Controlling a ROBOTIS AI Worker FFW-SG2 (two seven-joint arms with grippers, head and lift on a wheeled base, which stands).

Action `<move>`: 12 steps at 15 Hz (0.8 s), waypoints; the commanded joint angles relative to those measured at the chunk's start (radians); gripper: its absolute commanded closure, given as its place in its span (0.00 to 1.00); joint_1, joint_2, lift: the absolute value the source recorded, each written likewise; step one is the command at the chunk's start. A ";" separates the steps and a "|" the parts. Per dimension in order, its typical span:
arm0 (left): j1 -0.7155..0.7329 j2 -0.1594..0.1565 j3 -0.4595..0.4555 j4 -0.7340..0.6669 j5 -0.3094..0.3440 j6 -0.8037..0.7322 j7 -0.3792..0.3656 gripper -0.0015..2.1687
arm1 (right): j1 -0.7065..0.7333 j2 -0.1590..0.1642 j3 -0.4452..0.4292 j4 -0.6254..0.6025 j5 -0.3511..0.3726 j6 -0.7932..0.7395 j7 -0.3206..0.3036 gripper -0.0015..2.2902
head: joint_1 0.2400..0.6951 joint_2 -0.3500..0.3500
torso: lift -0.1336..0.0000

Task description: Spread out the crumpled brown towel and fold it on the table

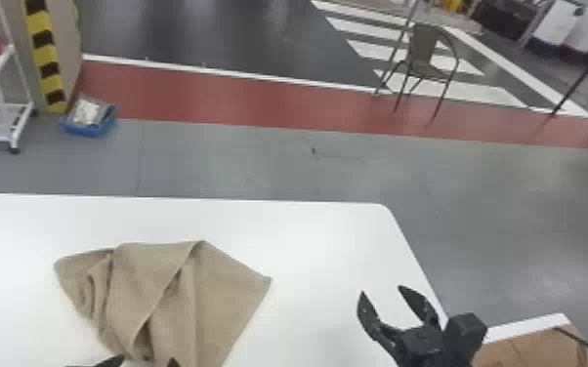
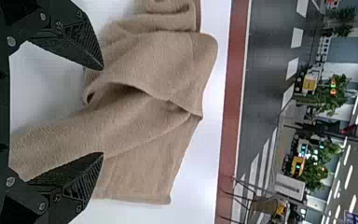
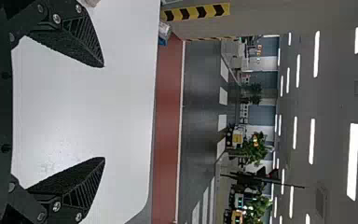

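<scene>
Crumpled brown cloth towel (image 1: 224, 302) lies in loose folds on the white, round-cornered table (image 1: 307, 244). By the towel's near part, the black two-fingered left gripper (image 1: 148, 359) stands wide; the black right gripper (image 1: 381, 291) gapes too, well apart from the cloth.

Left end effector (image 1: 147, 360), right end effector (image 1: 381, 290): both spread wide

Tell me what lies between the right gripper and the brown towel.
In the head view, a bare stretch of white table lies between the right gripper and the towel.
</scene>
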 commanded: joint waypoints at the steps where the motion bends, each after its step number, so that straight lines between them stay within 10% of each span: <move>1: -0.063 -0.015 -0.050 0.068 -0.004 -0.017 0.017 0.13 | 0.005 0.001 -0.009 -0.001 -0.008 -0.011 0.011 0.09 | 1.00 0.00 | 1.00; 12: -0.025 -0.006 -0.020 0.028 -0.066 -0.085 0.103 0.17 | -0.010 0.001 -0.042 0.032 -0.039 -0.036 0.044 0.09 | 1.00 0.00 | 1.00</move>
